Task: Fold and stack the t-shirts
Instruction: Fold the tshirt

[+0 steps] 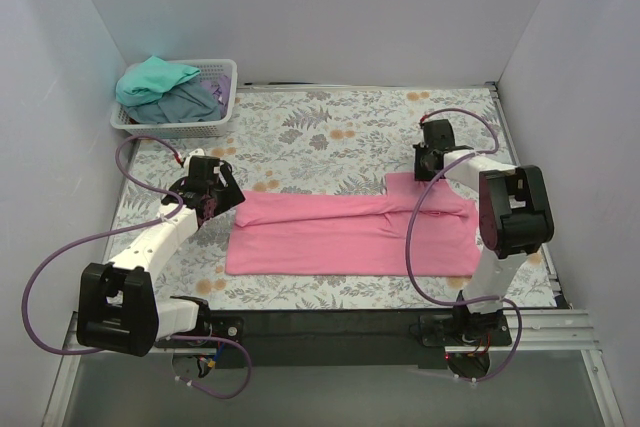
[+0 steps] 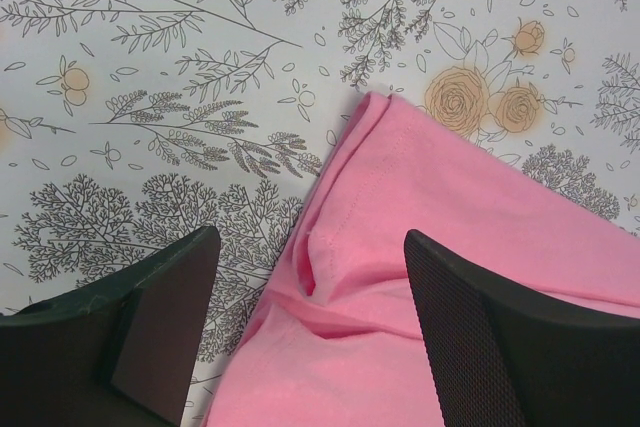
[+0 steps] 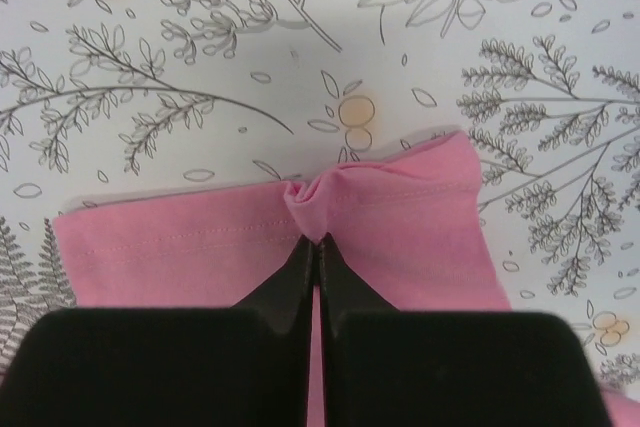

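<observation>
A pink t-shirt [image 1: 340,232] lies folded into a long band across the floral table. My left gripper [image 1: 222,199] is open at the shirt's left end. In the left wrist view its fingers [image 2: 150,327] stand wide apart over a wrinkled corner of the pink cloth [image 2: 450,247]. My right gripper [image 1: 428,165] is at the shirt's far right corner. In the right wrist view it [image 3: 318,239] is shut on a bunched pinch of the pink hem [image 3: 180,247]. A teal t-shirt [image 1: 155,79] and a grey-blue t-shirt [image 1: 185,102] lie in the basket.
A white lattice basket [image 1: 170,129] stands at the far left corner against the wall. White walls close in the table on the left, back and right. Purple cables loop from both arms. A black bar runs along the near edge [image 1: 330,322].
</observation>
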You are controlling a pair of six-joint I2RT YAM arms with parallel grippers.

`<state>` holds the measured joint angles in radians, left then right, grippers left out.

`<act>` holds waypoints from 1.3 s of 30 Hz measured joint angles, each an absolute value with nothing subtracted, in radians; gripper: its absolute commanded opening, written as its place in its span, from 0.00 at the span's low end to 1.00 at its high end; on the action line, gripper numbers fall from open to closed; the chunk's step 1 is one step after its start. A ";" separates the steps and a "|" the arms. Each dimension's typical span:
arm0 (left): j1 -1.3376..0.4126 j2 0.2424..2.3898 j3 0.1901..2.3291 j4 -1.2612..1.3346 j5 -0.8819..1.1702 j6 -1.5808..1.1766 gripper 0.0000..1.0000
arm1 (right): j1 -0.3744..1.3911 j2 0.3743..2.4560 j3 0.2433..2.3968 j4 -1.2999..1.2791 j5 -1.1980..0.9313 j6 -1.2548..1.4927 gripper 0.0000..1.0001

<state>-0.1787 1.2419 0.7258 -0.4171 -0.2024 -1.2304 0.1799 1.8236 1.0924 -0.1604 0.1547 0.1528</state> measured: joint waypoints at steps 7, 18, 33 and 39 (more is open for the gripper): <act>-0.179 1.239 0.726 -0.415 -0.202 -1.230 0.73 | 0.186 1.666 1.047 -0.284 0.162 0.154 0.01; -0.179 1.232 0.726 -0.410 -0.202 -1.228 0.73 | 0.204 1.258 0.810 -0.408 0.076 0.219 0.02; -0.179 1.232 0.714 -0.409 -0.202 -1.226 0.73 | 0.204 0.986 0.630 -0.611 -0.087 0.302 0.28; -0.185 1.232 0.713 -0.409 -0.199 -1.222 0.74 | 0.205 0.952 0.585 -0.681 -0.141 0.319 0.41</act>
<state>-0.1852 1.2316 0.7132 -0.4088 -0.1986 -1.2221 0.2047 0.9524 0.5854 -0.6811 -0.1406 0.3187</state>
